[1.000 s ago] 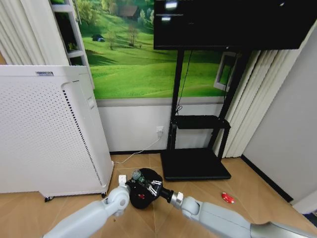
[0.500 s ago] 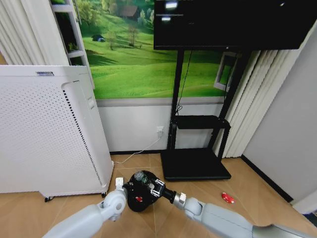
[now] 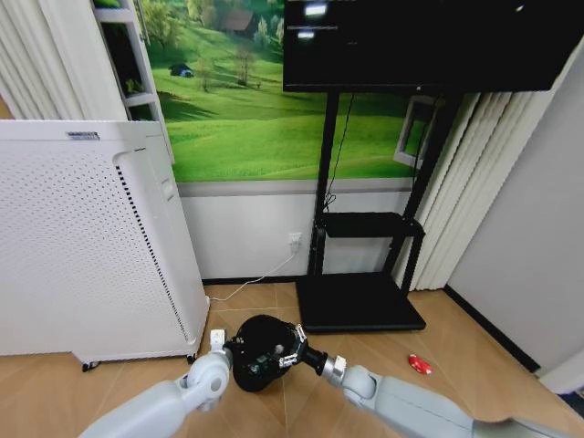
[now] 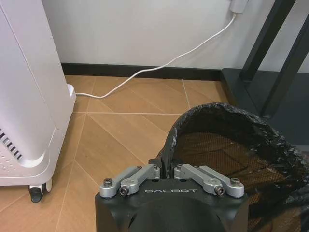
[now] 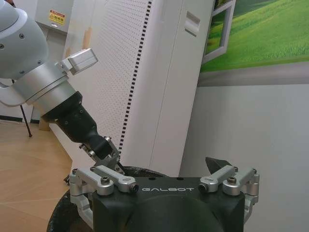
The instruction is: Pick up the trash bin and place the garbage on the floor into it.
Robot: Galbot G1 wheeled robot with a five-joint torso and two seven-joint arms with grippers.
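The trash bin [image 3: 260, 360], black and lined with a black bag, sits low between my two arms above the floor [image 3: 438, 342]. My left gripper [image 3: 233, 351] is shut on its near rim, and the left wrist view shows its fingers [image 4: 145, 173] pinching the bag-covered edge of the bin [image 4: 231, 145]. Over the bin's mouth, my right gripper [image 3: 287, 351] is open with nothing between its fingers [image 5: 218, 166]. The right wrist view shows the left gripper [image 5: 104, 151] clamped on the bin's rim [image 5: 145, 170]. One red-and-white piece of garbage [image 3: 420, 365] lies on the parquet to the right.
A tall white perforated appliance on castors [image 3: 91, 237] stands close on the left. The black TV stand's flat base [image 3: 360, 306] lies just behind the bin, with a white cable [image 4: 159, 67] trailing along the wall. Curtains and a wall close off the right side.
The right gripper held a small green bottle above the bin a second ago. Now its fingers are open and empty, lower over the bin's mouth. The left gripper kept its hold on the rim.
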